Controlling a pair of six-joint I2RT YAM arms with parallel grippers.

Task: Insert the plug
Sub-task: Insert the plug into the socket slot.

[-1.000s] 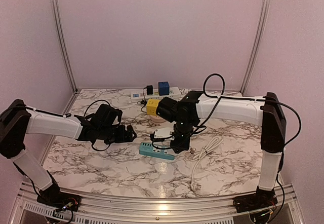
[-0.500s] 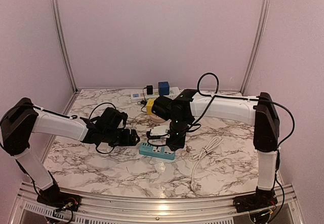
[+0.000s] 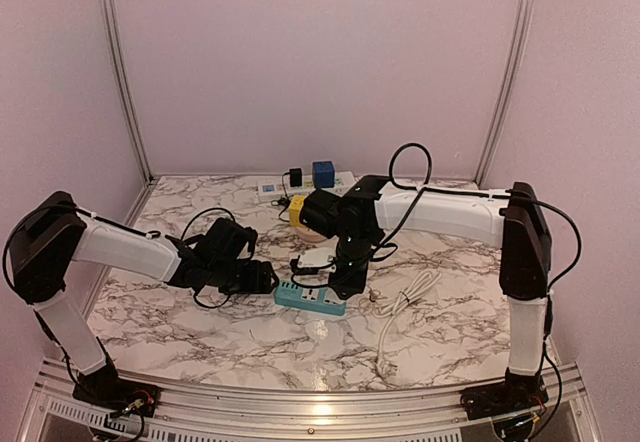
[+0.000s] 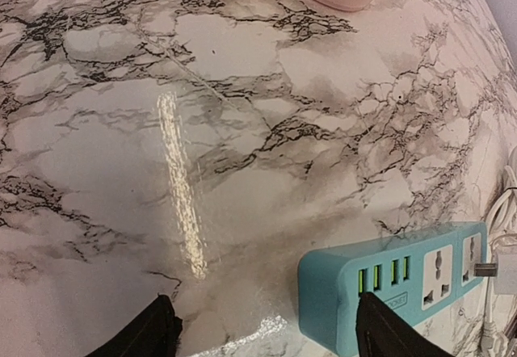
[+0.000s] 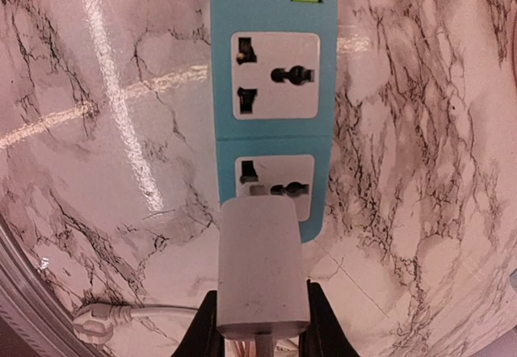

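Right pincer [image 5: 260, 326] pinches the white boxy plug [image 5: 262, 264] at the teal plastic power strip [image 5: 275, 66]'s end socket; left pincer [image 4: 266, 333] is spread beside the strip.

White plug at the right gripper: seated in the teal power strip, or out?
Out. The right gripper holds the plug over the end socket of the teal power strip; left wrist view shows a bare prong, not sunk in.

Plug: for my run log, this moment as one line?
right gripper: shut on plug | plug: at strip end socket, prongs visible | left gripper: open, by strip
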